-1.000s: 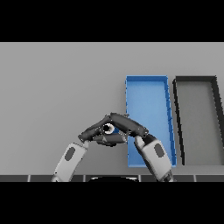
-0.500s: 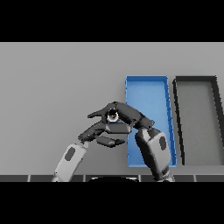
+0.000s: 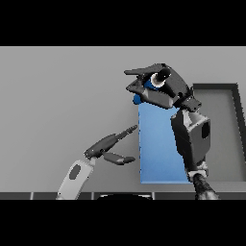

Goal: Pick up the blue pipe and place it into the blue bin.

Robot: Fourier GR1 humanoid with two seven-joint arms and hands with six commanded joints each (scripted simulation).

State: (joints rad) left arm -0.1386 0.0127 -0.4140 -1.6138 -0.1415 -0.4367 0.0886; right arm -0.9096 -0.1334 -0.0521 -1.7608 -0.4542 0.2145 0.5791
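Note:
My right hand (image 3: 168,89) is raised above the far end of the blue bin (image 3: 158,153), fingers curled round the blue pipe (image 3: 150,85). Only bits of the pipe show between the fingers, with a pale round end near the top. The right forearm covers part of the bin's right side. My left hand (image 3: 109,145) rests low over the table just left of the bin, fingers straight and holding nothing.
A dark grey bin (image 3: 222,129) stands directly right of the blue bin, partly hidden by my right forearm. Grey tabletop (image 3: 57,96) stretches to the left and back.
My right hand has lifted the blue pipe up and away from the table, toward the bin's far end. The left hand has let go and stayed low to the left.

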